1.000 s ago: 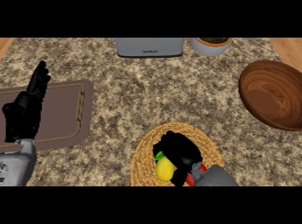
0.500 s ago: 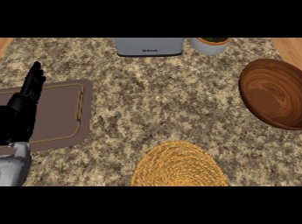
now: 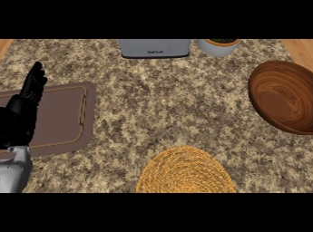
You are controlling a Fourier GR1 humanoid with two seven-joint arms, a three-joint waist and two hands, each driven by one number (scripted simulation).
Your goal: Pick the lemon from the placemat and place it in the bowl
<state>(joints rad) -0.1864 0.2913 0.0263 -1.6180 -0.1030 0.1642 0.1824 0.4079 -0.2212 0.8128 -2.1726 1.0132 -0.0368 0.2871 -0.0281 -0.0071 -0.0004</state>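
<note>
The round woven placemat [image 3: 185,171] lies at the counter's front edge, in the middle. No lemon shows on it or anywhere else in the head view. The brown wooden bowl [image 3: 289,97] stands at the right, and I see nothing inside it. My left hand [image 3: 17,120] rests open at the left with its fingers pointing up, over a brown board. My right hand is out of view.
A brown rectangular board [image 3: 65,113] lies flat at the left under my left hand. A grey toaster [image 3: 154,47] and a pale plant pot [image 3: 217,46] stand at the back edge. Speckled stone counter [image 3: 158,99] spreads between them.
One second ago my right hand was over the placemat, curled round the yellow lemon. Hand and lemon have since left the view. The left hand has barely shifted.
</note>
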